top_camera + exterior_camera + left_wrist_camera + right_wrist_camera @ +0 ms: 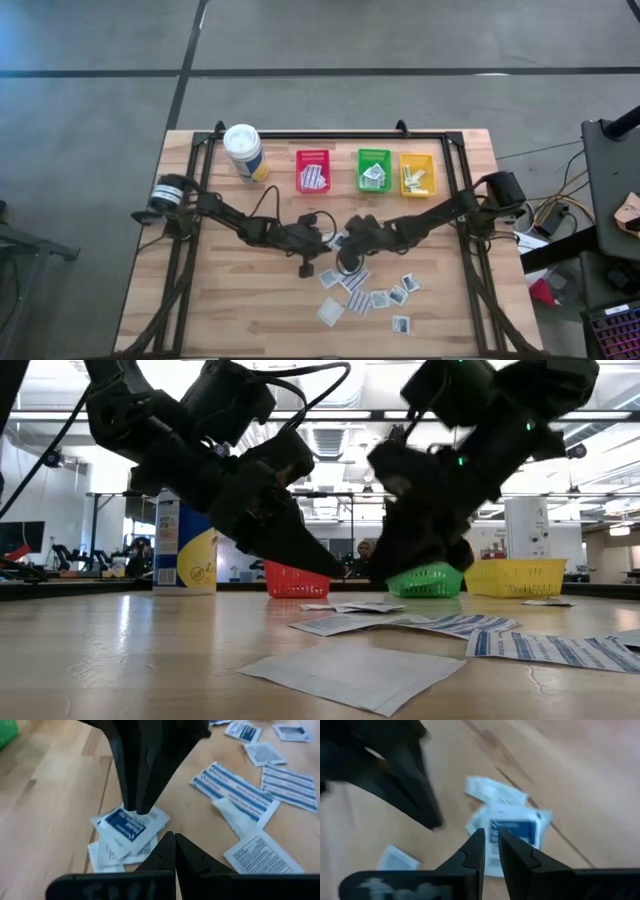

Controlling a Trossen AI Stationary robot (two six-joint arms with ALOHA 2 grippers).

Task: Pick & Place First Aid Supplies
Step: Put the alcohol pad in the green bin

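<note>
Small white first aid packets lie loose on the wooden table (230, 300). A little pile of them (117, 852) sits at mid-table between my two grippers. On top of it lies a packet with a dark-blue print (127, 826). My right gripper (491, 839) comes down slanting onto that packet, its fingers nearly together. My left gripper (175, 840) is shut, holds nothing, and points down at the pile's edge from the other side. More packets (365, 290) are scattered toward the near right. My right gripper has its fingertips (135, 805) on the blue-printed packet's far edge (142, 816), which shows white in the narrow gap between them. The fingers come slanting down from the table's right. The packet's remaining part lies on the pile. My left gripper's shut tips stand at the pile's edge; I cannot tell whether they touch it.
Along the far edge stand a white canister with a yellow label (244, 152), a red bin (313, 172), a green bin (374, 170) and a yellow bin (417, 173), each bin holding packets. The two grippers stand close together, tip to tip. Bare wood lies at the near left.
</note>
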